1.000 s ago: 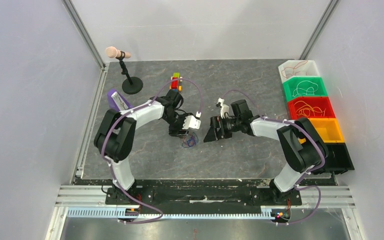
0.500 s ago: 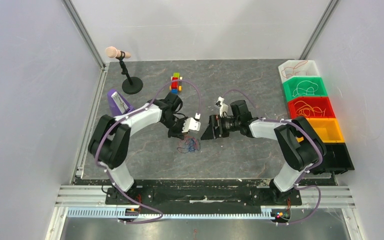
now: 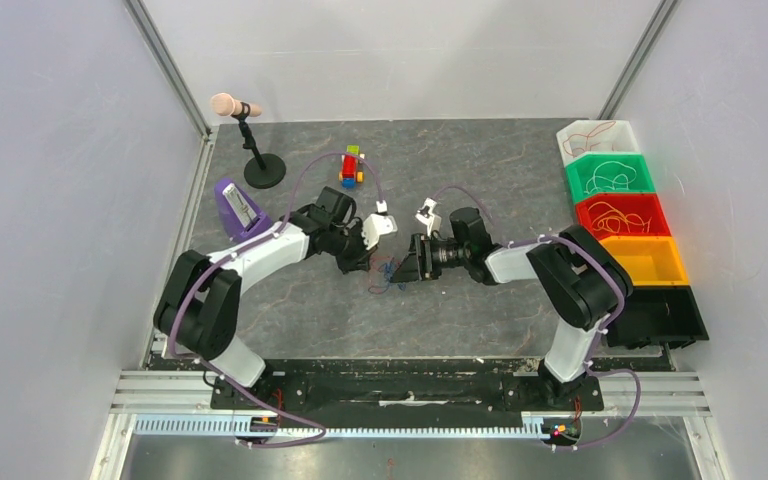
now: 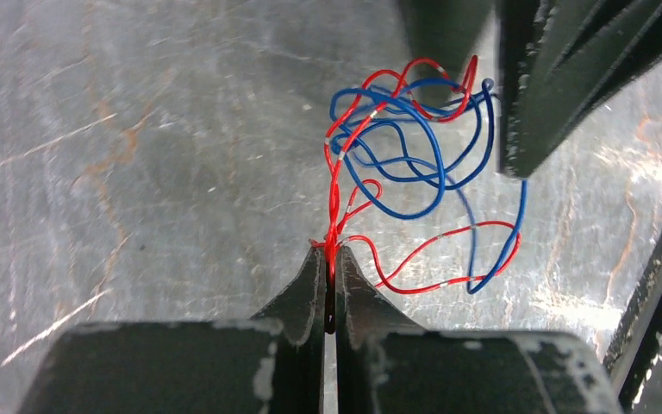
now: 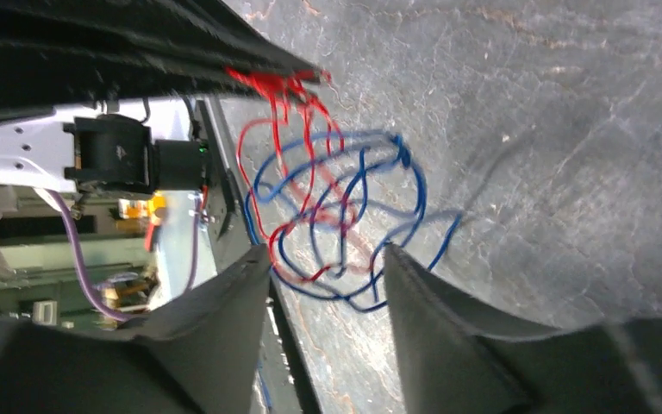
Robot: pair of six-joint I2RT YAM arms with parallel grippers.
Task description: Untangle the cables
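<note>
With the left gripper [image 4: 329,266] clenched on a red strand [image 4: 336,194] of the thin red-and-blue wire tangle [image 4: 409,147], the right gripper [image 5: 327,259], jaws apart around it, likely must pinch blue loops [image 5: 371,185] and pull away.

thin red and blue cables [image 4: 396,147]: smooth, glossy plastic sheath | dark grey marbled tabletop [image 4: 138,129]: hard, veined, faint sheen with glare patches | left gripper [image 4: 328,257] fingers [image 4: 297,297]: matt black plastic, edges scuffed pale | coloured open bins [image 3: 650,262], right of frame: smooth shiny plastic | silver slotted rail [image 3: 410,428], bottom: bare metal
</note>
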